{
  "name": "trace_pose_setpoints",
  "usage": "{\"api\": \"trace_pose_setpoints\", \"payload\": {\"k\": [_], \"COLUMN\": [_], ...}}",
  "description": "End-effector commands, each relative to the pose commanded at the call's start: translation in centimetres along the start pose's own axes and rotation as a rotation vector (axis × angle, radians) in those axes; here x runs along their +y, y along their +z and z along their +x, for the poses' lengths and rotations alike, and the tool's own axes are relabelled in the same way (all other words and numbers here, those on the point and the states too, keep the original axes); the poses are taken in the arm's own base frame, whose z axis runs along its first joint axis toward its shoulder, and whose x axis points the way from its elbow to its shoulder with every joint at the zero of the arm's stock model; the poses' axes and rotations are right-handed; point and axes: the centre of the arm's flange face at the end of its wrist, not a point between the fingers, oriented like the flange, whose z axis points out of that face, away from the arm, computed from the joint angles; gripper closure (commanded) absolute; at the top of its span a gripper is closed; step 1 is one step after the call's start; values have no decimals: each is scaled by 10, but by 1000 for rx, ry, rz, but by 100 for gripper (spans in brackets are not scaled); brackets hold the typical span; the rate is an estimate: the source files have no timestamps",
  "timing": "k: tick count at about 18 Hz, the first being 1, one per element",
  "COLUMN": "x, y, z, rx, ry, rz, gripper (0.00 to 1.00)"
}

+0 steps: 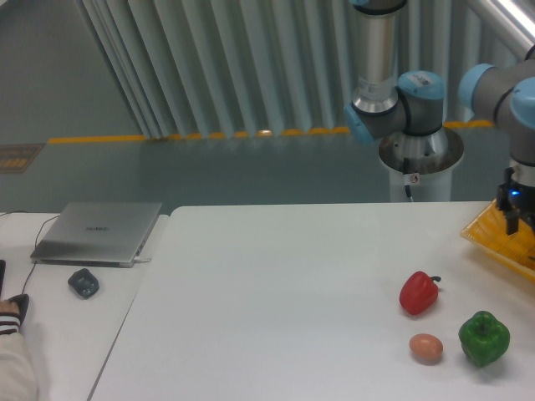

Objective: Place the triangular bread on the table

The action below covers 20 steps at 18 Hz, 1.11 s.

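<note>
Tool (520, 224) at far right edge over yellow basket (493, 238), mostly cut off; spread or pressed together, can't tell. Bread not visible anywhere. On bench (276, 309): red pepper (418, 293), egg (426, 347), green pepper (484, 338), grouped near right. Laptop (99, 231) on left desk.

Arm reaches in from upper right, elbow joints bent, wrist pointing down at right frame edge. Tool (517, 224) mostly cut off by the edge; finger state unreadable.
</note>
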Motion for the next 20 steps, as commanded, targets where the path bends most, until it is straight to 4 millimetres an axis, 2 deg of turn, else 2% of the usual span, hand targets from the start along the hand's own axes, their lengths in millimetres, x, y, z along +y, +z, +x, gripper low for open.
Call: {"api": "trace_pose_setpoints", "payload": {"k": [2,7,10,14,17,20], "x": [9,63,83,118,126,136], "y": [3,21,25,42,59,63], "z": [1,16,19,32,42,45], "rx": [5,40,60,94,138,149], "ry": [33,188,168,103,90,70], "rz": [0,16,14,34,52,61], "gripper": [0,0,0,0,0,0]}}
